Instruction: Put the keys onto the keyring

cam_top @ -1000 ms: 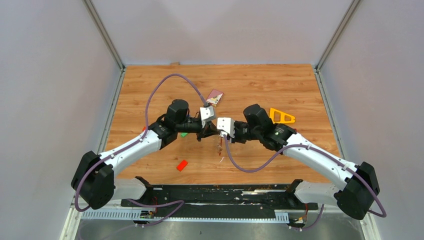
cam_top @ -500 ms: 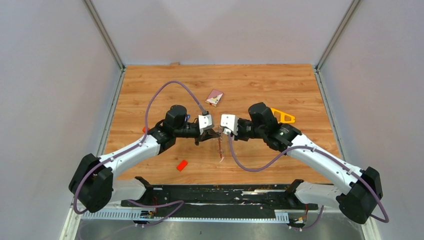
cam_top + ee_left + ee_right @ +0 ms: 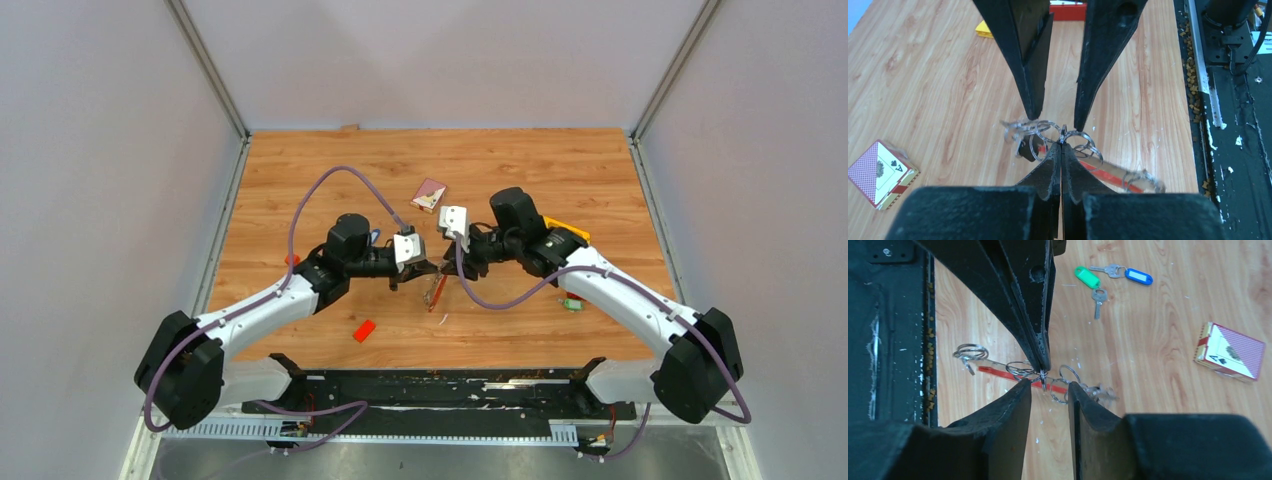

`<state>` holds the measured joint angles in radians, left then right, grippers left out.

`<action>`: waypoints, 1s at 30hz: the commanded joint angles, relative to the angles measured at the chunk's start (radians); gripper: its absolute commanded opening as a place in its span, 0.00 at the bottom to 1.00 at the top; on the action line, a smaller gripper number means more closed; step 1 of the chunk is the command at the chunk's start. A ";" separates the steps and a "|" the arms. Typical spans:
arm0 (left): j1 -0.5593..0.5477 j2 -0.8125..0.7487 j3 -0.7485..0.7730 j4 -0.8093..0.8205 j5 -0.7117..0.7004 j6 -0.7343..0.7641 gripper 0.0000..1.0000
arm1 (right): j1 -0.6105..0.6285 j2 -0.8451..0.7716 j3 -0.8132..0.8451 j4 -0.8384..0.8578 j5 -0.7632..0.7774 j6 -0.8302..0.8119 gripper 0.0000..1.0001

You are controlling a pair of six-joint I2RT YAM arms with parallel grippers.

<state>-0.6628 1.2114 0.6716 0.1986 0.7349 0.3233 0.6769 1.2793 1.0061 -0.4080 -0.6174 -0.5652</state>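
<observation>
The keyring (image 3: 1113, 177), a bunch of silver rings with a red strap, hangs from my left gripper (image 3: 1062, 145), which is shut on one of its rings. In the top view the bunch (image 3: 436, 290) dangles well above the table between the two grippers. My right gripper (image 3: 1049, 386) faces the left one, open, its fingers on either side of the rings and gripping nothing. A dark tag (image 3: 1024, 147) hangs among the rings. The green-tagged key (image 3: 1087, 277) and the blue-tagged key (image 3: 1139, 276) lie together on the wood beyond the left gripper (image 3: 1043, 365).
A playing-card box (image 3: 429, 194) lies behind the grippers. A yellow triangle (image 3: 565, 235) is partly under the right arm. A small orange-red block (image 3: 364, 330) lies at the front left. A small green thing (image 3: 571, 303) sits beside the right forearm. The black rail (image 3: 440, 385) borders the near edge.
The right gripper has opened and its wrist has swung toward the back. The left gripper keeps its hold, and the bunch has swung to hang slanted under it.
</observation>
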 commanded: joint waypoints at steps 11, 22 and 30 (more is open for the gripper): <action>-0.011 -0.065 -0.031 0.113 0.035 0.031 0.00 | -0.020 0.066 0.065 0.004 -0.082 0.025 0.03; -0.011 -0.086 -0.073 0.124 0.070 0.125 0.00 | -0.039 -0.018 0.035 -0.045 -0.048 -0.145 0.00; -0.011 -0.088 -0.050 0.029 0.080 0.239 0.38 | -0.038 -0.075 -0.018 -0.061 -0.040 -0.258 0.00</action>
<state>-0.6682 1.1431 0.6086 0.2703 0.7818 0.4828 0.6476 1.2533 1.0100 -0.4694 -0.6682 -0.7284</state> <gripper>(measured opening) 0.295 0.010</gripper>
